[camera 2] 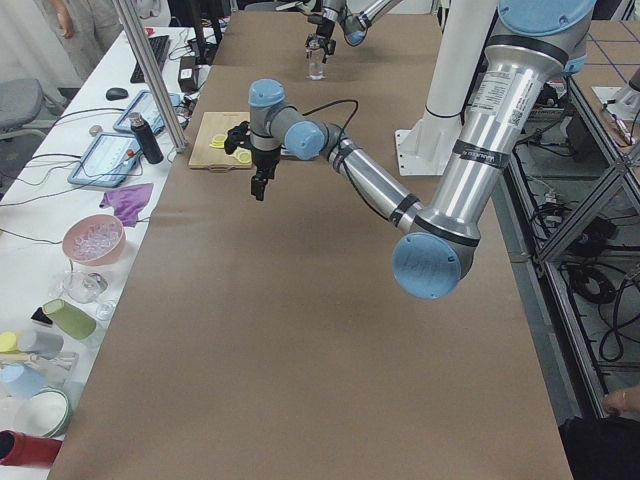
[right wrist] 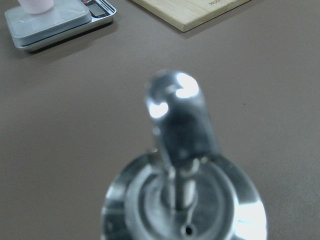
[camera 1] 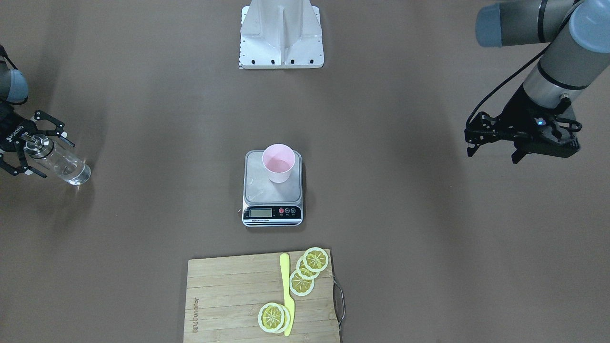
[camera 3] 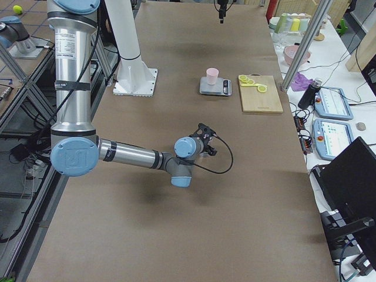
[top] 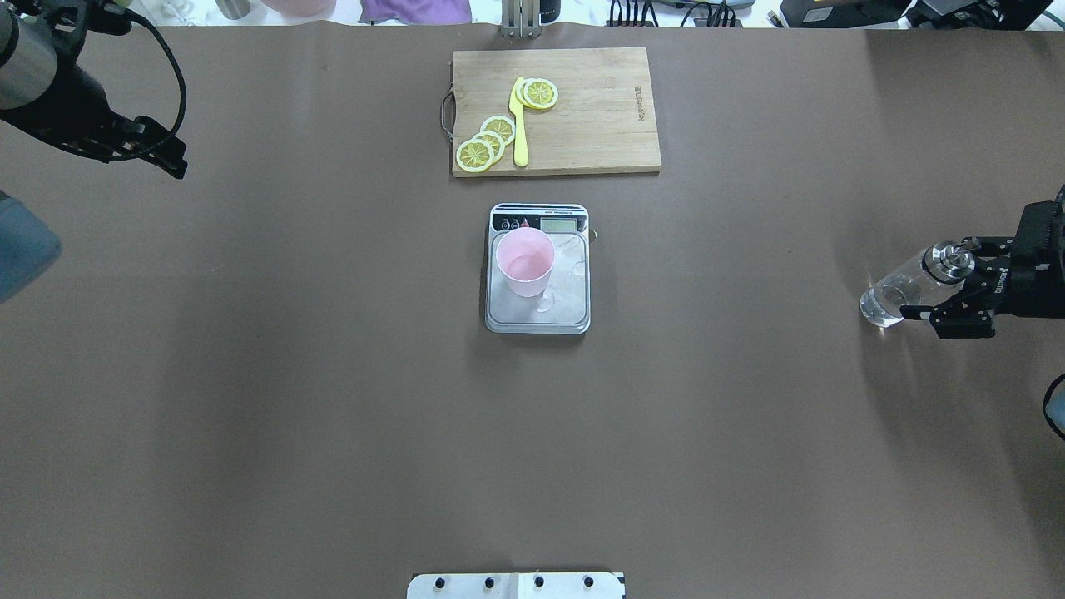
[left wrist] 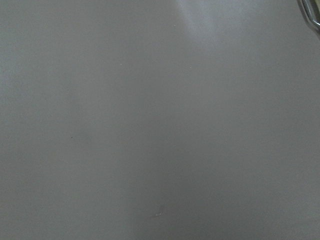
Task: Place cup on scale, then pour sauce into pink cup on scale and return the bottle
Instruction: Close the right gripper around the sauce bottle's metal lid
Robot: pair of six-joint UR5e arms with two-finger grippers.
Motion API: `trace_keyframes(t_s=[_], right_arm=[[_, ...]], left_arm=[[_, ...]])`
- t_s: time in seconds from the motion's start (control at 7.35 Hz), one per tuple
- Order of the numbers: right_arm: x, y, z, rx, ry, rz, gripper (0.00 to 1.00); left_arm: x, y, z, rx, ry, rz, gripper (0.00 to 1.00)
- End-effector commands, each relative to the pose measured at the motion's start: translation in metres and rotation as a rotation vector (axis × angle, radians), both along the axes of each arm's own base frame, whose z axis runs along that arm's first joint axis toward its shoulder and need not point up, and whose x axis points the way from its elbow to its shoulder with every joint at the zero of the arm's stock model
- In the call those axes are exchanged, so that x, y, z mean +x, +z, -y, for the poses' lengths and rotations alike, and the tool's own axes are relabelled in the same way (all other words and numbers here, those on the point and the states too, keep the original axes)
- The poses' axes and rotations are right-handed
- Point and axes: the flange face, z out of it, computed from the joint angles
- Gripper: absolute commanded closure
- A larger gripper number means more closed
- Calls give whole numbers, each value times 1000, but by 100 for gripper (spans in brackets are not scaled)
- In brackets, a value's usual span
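Pink cup (camera 1: 278,162) upright on scale (camera 1: 259,186), bottle (camera 1: 66,164) apart

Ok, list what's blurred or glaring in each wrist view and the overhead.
Right wrist view: the bottle cap looms close, out of focus with blown highlights; the scale behind is sharper. Left wrist view: flat, featureless table. Overhead view: reflections streak the scale's plate.

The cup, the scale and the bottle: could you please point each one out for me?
cup (camera 1: 279,164), exterior front-facing view, on its inside.
scale (camera 1: 267,190), exterior front-facing view, on the bare steel plate.
bottle (top: 899,293), overhead exterior view, on its glass body.
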Motion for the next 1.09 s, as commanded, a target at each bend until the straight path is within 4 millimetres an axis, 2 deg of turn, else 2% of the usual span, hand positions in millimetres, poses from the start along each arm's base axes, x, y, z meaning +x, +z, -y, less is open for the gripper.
trace_keyframes(t_s=[0.0, 0.27, 0.41, 0.54, 0.82, 0.95], right_arm=[[-2, 0, 1, 1, 0, 0, 0], [-4, -5, 5, 10, 0, 6, 0], [-4, -1, 4, 3, -2, 2, 0], [-4, 1, 4, -1, -3, 0, 4], [-3, 5, 2, -6, -4, -5, 28], [-3, 5, 2, -7, -4, -6, 37]], left_arm=[[0, 0, 0, 0, 1, 1, 5], [0, 0, 0, 1, 1, 0, 5], [0, 0, 0, 1, 1, 0, 5], [0, 0, 0, 1, 1, 0, 5], [0, 0, 0, 1, -1, 1, 5], [0, 0, 0, 2, 0, 1, 5]])
